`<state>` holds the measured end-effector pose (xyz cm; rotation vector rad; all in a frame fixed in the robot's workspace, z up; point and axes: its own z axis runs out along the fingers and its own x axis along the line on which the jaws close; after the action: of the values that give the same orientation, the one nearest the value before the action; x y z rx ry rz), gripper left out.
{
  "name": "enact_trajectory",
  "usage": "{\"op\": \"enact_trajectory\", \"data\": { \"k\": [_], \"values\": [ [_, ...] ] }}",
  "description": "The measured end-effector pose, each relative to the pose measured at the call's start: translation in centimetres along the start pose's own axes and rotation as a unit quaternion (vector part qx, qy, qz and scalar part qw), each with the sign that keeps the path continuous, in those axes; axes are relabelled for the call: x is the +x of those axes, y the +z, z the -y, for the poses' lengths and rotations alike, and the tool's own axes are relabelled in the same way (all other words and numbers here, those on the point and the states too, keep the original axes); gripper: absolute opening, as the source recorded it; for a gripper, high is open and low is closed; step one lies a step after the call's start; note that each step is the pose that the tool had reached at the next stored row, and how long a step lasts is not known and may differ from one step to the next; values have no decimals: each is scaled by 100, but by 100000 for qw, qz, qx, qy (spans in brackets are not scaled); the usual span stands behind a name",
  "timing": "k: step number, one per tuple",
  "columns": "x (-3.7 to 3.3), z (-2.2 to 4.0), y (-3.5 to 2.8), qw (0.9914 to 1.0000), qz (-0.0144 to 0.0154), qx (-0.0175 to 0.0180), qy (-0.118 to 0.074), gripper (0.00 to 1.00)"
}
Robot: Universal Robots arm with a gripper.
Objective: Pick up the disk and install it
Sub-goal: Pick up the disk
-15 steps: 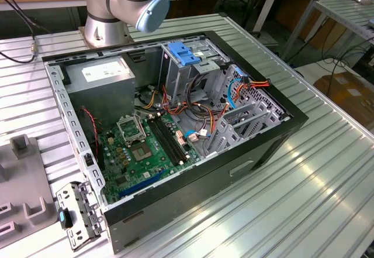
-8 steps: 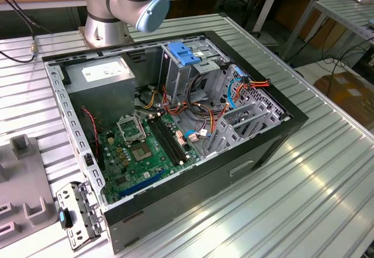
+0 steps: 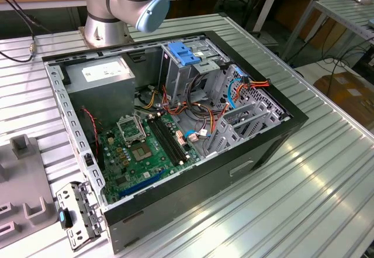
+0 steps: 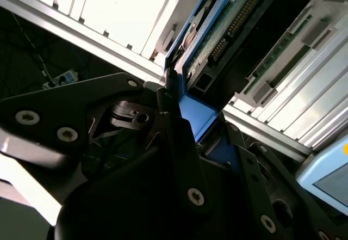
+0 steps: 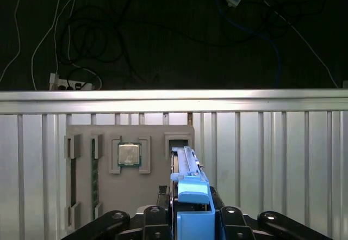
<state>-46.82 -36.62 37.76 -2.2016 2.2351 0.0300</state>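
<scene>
The disk (image 5: 184, 161) is held in my gripper, clear above a grey holder tray (image 5: 157, 191), its blue plastic carrier (image 5: 193, 207) facing the camera. In the second wrist view the disk's (image 4: 220, 36) green circuit-board side and the blue carrier (image 4: 197, 115) show close up. My gripper (image 5: 193, 218) has its black fingers (image 5: 161, 202) pressed on both sides of the carrier, shut on the disk. The second wrist view shows the gripper (image 4: 204, 128) clamped the same way. The open computer case (image 3: 274, 135) lies on the table in the exterior view.
The holder tray carries a processor chip (image 5: 129, 154) and memory sticks (image 5: 94, 169). Beyond the table edge (image 5: 174, 96) are dark floor and cables. Inside the case are a motherboard (image 3: 146, 147), a grey power supply (image 3: 105, 76), a drive bay with a blue latch (image 3: 183, 53) and loose wires (image 3: 198, 109).
</scene>
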Motion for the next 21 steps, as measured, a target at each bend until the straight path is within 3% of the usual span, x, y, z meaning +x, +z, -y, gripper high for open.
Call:
{"op": "enact_trajectory", "data": {
  "k": [21],
  "values": [
    [-3,-2,-153,100000,-5,-26,1,37]
  ]
}}
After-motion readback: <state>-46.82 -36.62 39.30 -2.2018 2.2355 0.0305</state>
